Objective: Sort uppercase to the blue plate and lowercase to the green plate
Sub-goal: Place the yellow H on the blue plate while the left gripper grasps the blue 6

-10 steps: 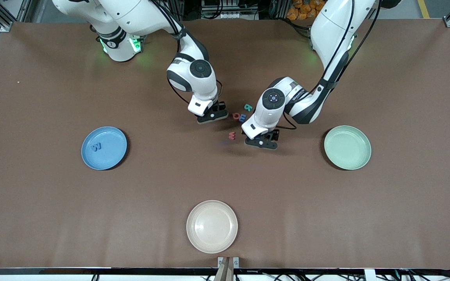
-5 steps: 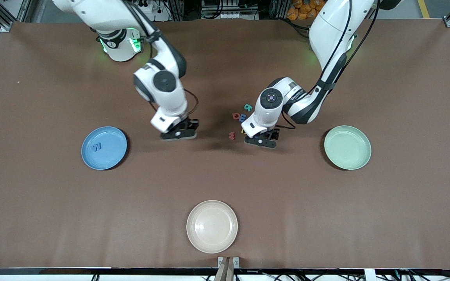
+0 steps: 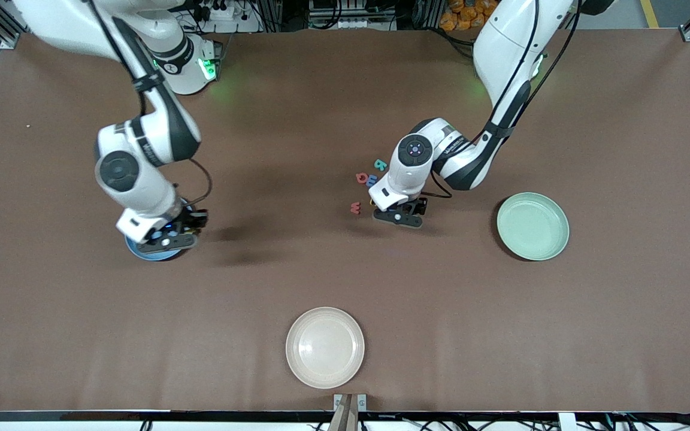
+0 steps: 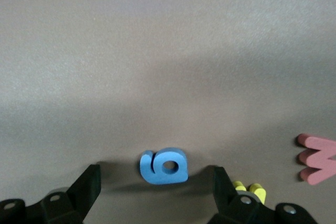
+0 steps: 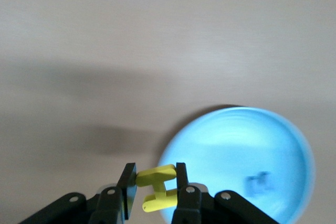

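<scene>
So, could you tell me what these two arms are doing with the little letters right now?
They are sorting foam letters onto plates. The right gripper is shut on a yellow H over the edge of the blue plate, where one blue letter already lies. The left gripper is low over the table with open fingers on either side of a blue g, with a red w beside it. The green plate and the cream plate hold nothing.

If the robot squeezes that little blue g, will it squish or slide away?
The blue g looks like thick foam, so it would probably squish slightly and weigh little. It lies flat between the open left gripper fingers, so it seems unlikely to roll, though it might slide if nudged.
</scene>
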Robot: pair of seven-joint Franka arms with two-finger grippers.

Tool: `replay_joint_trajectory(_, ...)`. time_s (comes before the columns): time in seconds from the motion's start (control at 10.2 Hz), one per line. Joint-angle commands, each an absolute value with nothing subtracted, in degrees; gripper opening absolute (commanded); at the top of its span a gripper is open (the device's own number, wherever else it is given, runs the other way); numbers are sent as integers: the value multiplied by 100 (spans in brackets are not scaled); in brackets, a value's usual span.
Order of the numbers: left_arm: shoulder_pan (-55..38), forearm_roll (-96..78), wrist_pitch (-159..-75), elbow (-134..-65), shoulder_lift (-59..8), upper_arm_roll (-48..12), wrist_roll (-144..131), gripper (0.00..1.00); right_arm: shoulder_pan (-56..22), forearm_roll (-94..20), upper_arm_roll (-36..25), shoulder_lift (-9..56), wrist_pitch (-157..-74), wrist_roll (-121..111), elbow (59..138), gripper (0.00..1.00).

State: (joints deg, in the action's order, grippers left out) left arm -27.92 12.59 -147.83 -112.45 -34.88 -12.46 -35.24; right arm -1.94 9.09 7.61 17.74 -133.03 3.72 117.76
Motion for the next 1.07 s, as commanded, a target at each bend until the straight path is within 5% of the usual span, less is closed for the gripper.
replay_joint_trajectory(0.0,-2856,1503,-14792,-11189,-3472,-1222,-3683,94,122,504,467,1810,-13289,-805,11891,0)
replay_joint_trajectory(0.2,-2856,1792,-14792,-11197,-3480,-1230,-3691,89,114,98,352,2003,-13429,-1019,11997,4)
replay_joint_trajectory(0.29,-2856,1793,-14783,-11197,-3489,-1230,-3700,89,106,88,352,2004,-13430,-1020,12014,46)
replay_joint_trajectory(0.39,-2856,1793,-14783,-11206,-3498,-1230,-3700,89,105,79,352,2004,-13395,-976,12015,99)
replay_joint_trajectory(0.98,-2865,1916,-14766,-11206,-3524,-1230,-3700,79,-104,79,281,1434,-11657,-949,10883,100)
